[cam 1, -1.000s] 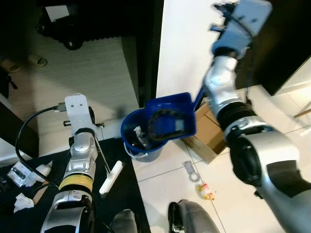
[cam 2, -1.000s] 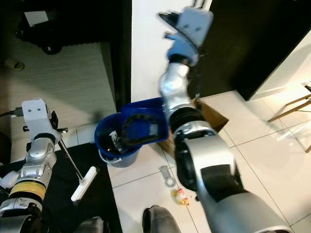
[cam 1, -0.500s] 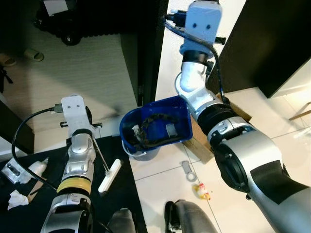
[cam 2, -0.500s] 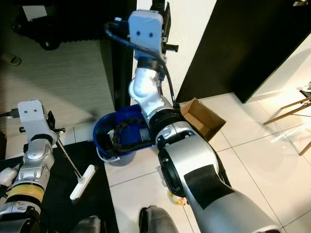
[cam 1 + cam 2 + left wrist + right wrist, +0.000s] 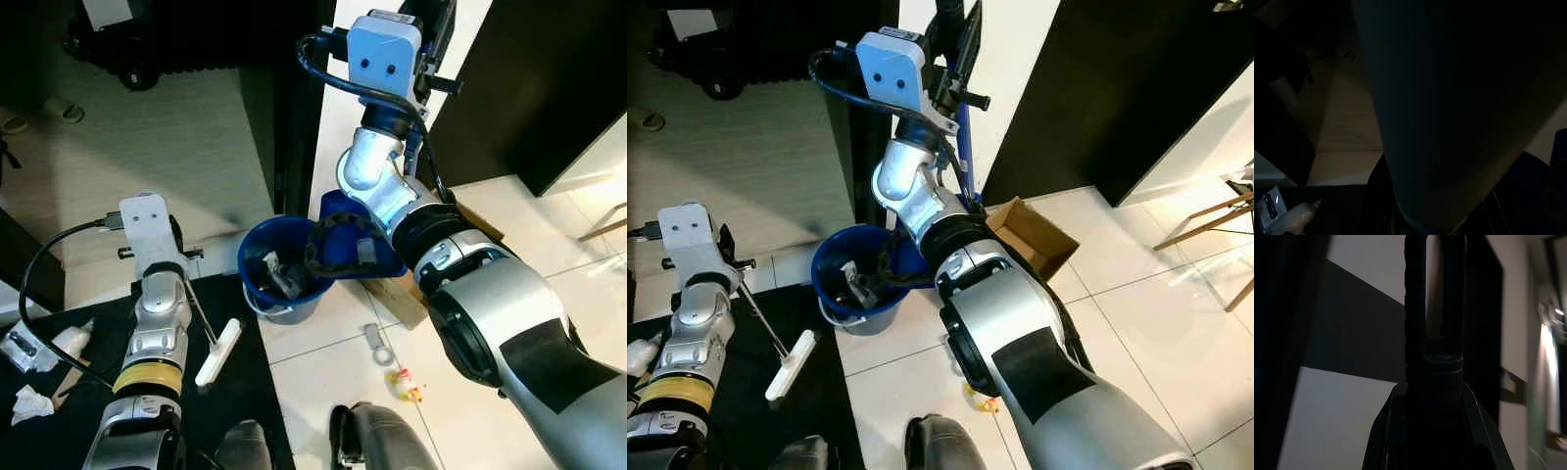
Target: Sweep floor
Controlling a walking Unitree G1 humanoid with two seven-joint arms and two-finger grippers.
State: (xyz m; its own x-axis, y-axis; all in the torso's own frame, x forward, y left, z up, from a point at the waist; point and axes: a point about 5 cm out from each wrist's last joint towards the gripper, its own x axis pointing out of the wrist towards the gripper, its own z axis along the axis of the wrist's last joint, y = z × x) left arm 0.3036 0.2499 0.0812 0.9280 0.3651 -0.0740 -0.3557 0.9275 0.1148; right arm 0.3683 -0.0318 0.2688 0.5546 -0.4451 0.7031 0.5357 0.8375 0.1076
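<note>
- Far left, on dark mat (image 5: pixel 59 392): crumpled tissue (image 5: pixel 27 402) and small bottle (image 5: pixel 74 339), both unswept.
- Left gripper (image 5: pixel 182 253) well above mat edge, by thin handle of brush (image 5: pixel 217 345). White brush head rests on mat, slanted. Jaw state: can't tell; left wrist view too dark, blocked by a big blurred shape.
- Risk here: if hold on brush is loose, could slip or twist while attn is on the other arm.
- Centre: blue bucket (image 5: pixel 279 282) on floor at mat/tile edge, rubbish already inside.
- Just right of bucket, touching its rim: blue dustpan (image 5: pixel 358 247), tipped twd bucket mouth, black lip over the opening. Looks like emptying step, nearly done (judgement).
- Right gripper (image 5: pixel 958 29) raised high by white wall, fingers clenched on dustpan's long blue handle.
- Risks: long handle held at its top end = poor control of pan. Could nudge bucket over or spill dust past rim onto tile. Raised wrist also close to wall and dark door frame; swing could knock them.
- Right of pan: open cardboard box (image 5: pixel 416 294), touching or nearly so; could snag pan on way down.
- Tile in front: grey ring-shaped bit (image 5: pixel 382 346) and small yellow-red scrap (image 5: pixel 408 386), not yet swept, near robot's feet; stepping fwd could kick or crush them.
</note>
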